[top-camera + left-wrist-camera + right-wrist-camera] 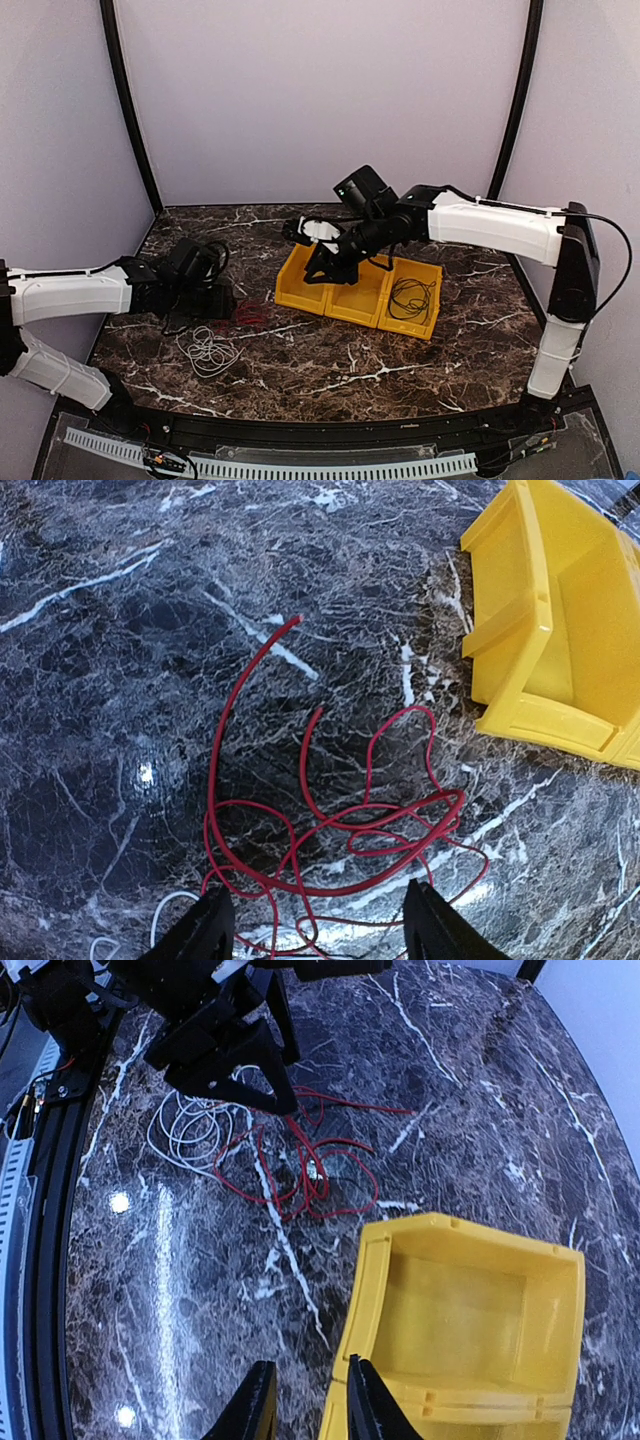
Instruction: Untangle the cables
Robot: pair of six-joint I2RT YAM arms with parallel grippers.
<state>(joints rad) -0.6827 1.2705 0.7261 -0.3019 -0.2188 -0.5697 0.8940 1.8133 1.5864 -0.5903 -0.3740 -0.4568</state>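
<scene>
The red cable (340,840) lies in loose loops on the dark marble table, left of the yellow bins (300,296). My left gripper (315,935) hovers low over its near loops, open, with the strands between the fingers and nothing clamped. The white cable (208,350) sits coiled just beside the red one (248,315), nearer the front edge. The black cable (410,297) rests in the rightmost bin. My right gripper (305,1405) hangs over the left bin's outer wall (365,1290), narrowly open and empty. In the right wrist view the red cable (310,1170) and the white cable (190,1130) partly overlap.
Three yellow bins stand joined in a row mid-table; the left bin (470,1310) holds nothing. The left arm's gripper (230,1060) shows at the top of the right wrist view. Walls enclose the table at the back and sides.
</scene>
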